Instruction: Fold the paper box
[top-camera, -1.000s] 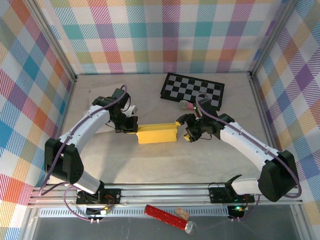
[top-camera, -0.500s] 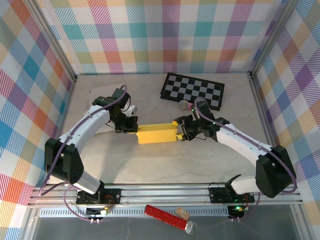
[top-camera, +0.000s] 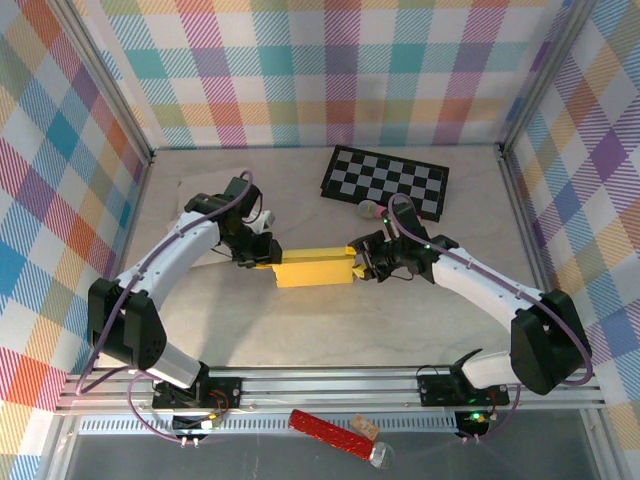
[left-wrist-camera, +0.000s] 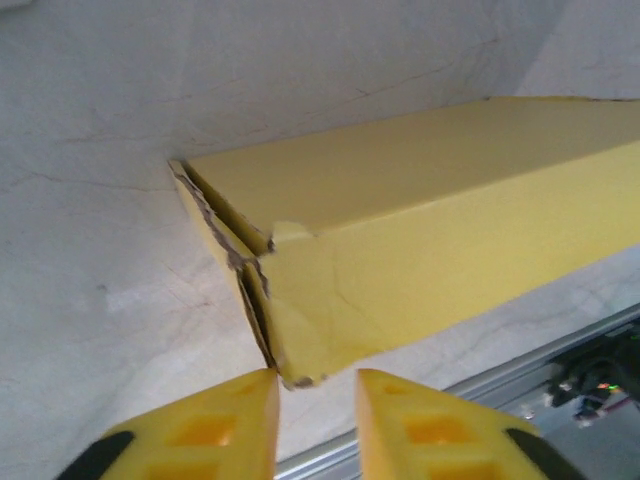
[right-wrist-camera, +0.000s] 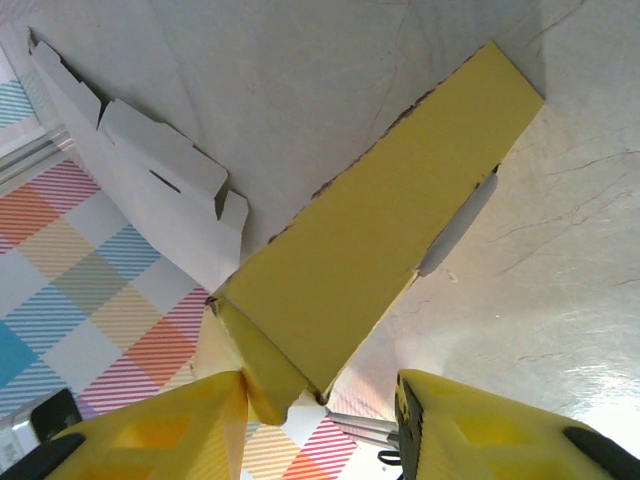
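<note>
The yellow paper box (top-camera: 312, 268) lies as a long closed bar mid-table, between the two arms. My left gripper (top-camera: 262, 258) is at its left end. In the left wrist view its jaws (left-wrist-camera: 318, 378) stand a little apart, and the torn corner of the paper box (left-wrist-camera: 400, 260) sits just ahead of the gap, unheld. My right gripper (top-camera: 358, 262) is at the right end. In the right wrist view it (right-wrist-camera: 320, 385) is open around the end flap of the paper box (right-wrist-camera: 370, 250). The flap touches the left finger (right-wrist-camera: 190, 425); the right finger (right-wrist-camera: 470, 425) is clear of it.
A black-and-white checkerboard (top-camera: 385, 183) lies at the back. A small pink and green object (top-camera: 371, 210) sits at its near edge. A flat white cardboard blank (top-camera: 215, 250) lies under the left arm, also in the right wrist view (right-wrist-camera: 150, 180). Plaid walls enclose the table.
My left gripper has gone from shut on the box's left end to slightly open. My right gripper has moved in to the right end and narrowed its jaws around the flap.
</note>
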